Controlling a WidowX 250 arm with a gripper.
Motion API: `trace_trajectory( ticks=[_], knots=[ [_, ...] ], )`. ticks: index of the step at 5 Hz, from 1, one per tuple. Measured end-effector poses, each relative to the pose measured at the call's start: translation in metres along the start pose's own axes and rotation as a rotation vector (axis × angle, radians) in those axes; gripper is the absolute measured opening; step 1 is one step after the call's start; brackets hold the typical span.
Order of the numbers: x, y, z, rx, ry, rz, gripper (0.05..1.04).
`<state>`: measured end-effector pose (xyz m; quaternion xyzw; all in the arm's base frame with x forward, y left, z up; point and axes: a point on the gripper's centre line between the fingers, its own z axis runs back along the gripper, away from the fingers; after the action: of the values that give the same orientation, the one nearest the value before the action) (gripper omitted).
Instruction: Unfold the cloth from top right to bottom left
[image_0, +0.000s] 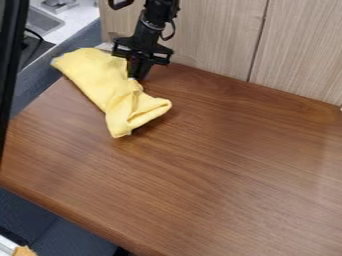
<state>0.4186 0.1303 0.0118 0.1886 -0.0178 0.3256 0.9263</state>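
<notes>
Hanging at the cloth (100, 80), the end effector (137, 76) (grip: can't tell) fronts wood-grain panels (217, 37).

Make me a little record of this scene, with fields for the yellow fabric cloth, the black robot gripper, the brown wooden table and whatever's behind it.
cloth: yellow fabric cloth, folded into a long bundle, slanting from upper left toward the middle
cloth state: not spread out; nearer end creased and bunched
gripper: black two-finger gripper, pointing down beside the cloth's right edge; grip on it unclear
surface: brown wood-grain table
behind: pale wood-grain panels
upper left: grey sink
</notes>
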Motion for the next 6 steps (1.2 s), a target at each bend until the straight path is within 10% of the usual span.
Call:
trace_trajectory(
  ticks=[3,6],
  knots=[
    [0.002,-0.004,0.002,-0.03,-0.003,0.002,0.054],
    [-0.013,0.052,0.05,-0.062,-0.064,0.122,0.054]
  ],
)
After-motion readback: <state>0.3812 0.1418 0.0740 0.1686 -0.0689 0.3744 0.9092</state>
